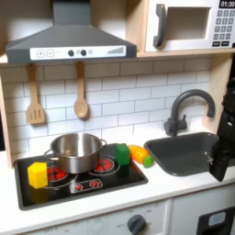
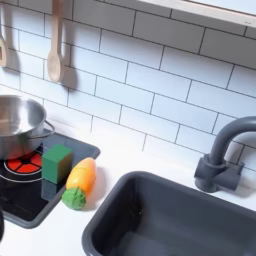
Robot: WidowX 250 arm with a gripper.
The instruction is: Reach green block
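Beside the pot [image 1: 75,150], upright, square-on: green block [image 2: 57,163].

Arm [image 1: 223,138] — black, boxy segments, at the first exterior view's right edge.

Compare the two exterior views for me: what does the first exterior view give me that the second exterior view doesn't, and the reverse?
First exterior view: the yellow cube on the hob, toward the first exterior view's left, plus the range hood, the microwave and a dark arm part at the first exterior view's right edge.
Second exterior view: a close look at the green block standing at the hob's edge, between the pot and the carrot toy.
Both exterior views: block, pot, carrot toy, sink, faucet, wooden spoon.
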